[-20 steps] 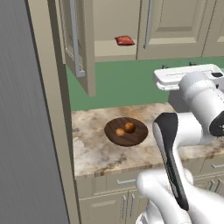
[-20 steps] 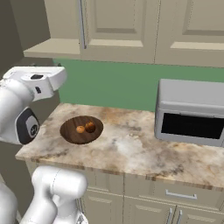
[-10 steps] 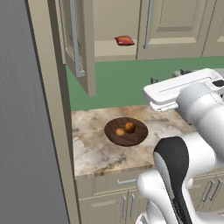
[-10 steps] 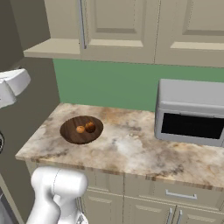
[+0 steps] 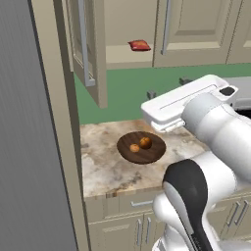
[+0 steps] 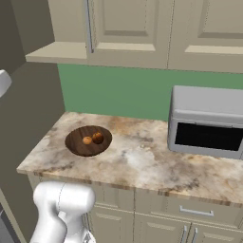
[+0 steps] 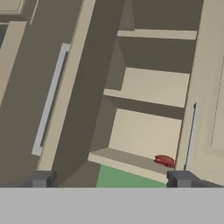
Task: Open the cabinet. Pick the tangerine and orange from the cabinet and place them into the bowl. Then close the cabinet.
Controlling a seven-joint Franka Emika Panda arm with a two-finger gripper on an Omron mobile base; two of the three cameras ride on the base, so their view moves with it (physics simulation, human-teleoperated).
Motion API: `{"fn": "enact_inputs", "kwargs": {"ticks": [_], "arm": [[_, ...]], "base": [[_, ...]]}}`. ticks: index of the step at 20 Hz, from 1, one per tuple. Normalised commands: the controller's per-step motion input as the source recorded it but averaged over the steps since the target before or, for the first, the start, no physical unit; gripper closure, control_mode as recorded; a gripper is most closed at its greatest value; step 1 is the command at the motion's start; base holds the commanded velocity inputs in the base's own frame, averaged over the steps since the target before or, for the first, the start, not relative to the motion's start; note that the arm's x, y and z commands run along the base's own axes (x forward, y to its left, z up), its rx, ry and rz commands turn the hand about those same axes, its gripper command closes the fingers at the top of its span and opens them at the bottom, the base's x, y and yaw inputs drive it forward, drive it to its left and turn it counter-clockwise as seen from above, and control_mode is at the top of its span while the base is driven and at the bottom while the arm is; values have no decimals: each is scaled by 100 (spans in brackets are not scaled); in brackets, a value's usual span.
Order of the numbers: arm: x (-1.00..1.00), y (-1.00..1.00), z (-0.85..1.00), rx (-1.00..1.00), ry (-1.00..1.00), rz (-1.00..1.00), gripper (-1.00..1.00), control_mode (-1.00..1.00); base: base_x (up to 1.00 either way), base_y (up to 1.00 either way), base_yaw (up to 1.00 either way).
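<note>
Hand view: the gripper [image 7: 109, 179], fingers spread wide and holding nothing, faces the cabinet [image 7: 148, 100], whose left door [image 7: 48, 96] hangs open. Below that door, the tangerine [image 5: 134, 147] and orange [image 5: 145, 142] already lie in the bowl [image 5: 141, 147] on the counter [image 5: 103, 166]. Approaching the door off-line could make the fingers glance off its edge and leave it ajar.

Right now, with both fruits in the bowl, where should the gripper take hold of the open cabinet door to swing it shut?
Grip the long vertical handle on the open door, around its middle. It stands off the panel, so the open gripper can straddle it sideways, coming from the door's front face.
</note>
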Motion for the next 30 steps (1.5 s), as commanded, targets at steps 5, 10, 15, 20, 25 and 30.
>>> {"fn": "enact_inputs", "kwargs": {"ticks": [5, 10, 15, 20, 25, 30], "arm": [[11, 31, -14, 0, 0, 0, -100, -100], [4, 57, -3, 0, 3, 1, -100, -100], [14, 54, 0, 0, 5, 4, -100, -100], [63, 32, 0, 2, 5, 1, -100, -100], [99, 33, -10, 1, 2, 0, -100, -100], [100, 49, -39, 0, 0, -2, -100, -100]], "base": [[0, 0, 0], [0, 0, 0], [0, 0, 0], [0, 0, 0], [0, 0, 0], [0, 0, 0]]}}
